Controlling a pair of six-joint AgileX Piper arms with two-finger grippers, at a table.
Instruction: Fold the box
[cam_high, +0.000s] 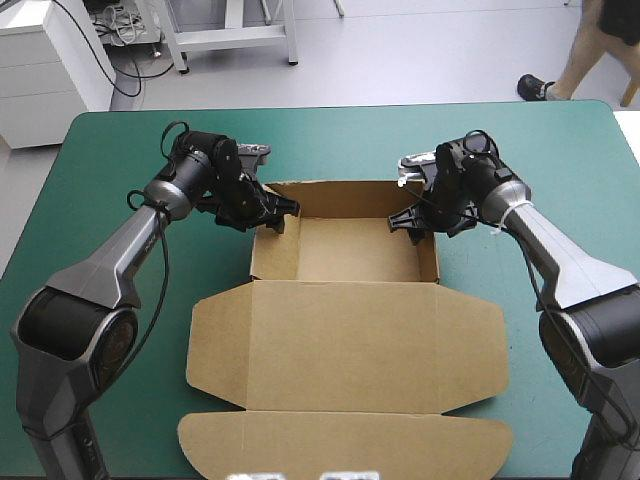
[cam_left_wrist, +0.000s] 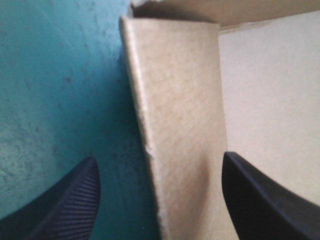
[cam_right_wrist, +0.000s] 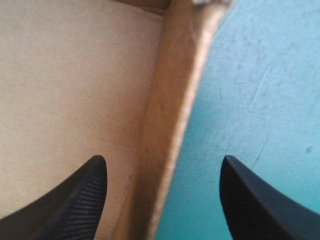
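Note:
The brown box (cam_high: 345, 340) lies mid-table as an open tray with raised walls. Its lid and flaps are spread flat toward the near edge. My left gripper (cam_high: 280, 215) is at the tray's far left corner. In the left wrist view the gripper (cam_left_wrist: 159, 157) is open and straddles the left wall (cam_left_wrist: 180, 115), one finger over the cover and one inside the tray. My right gripper (cam_high: 410, 222) is at the far right corner. It too is open (cam_right_wrist: 164, 157), astride the right wall (cam_right_wrist: 170, 120), touching nothing that I can see.
Bare teal-green cover (cam_high: 120, 160) lies on both sides of the box and beyond its far wall. The flat lid flap (cam_high: 345, 445) reaches almost to the table's near edge.

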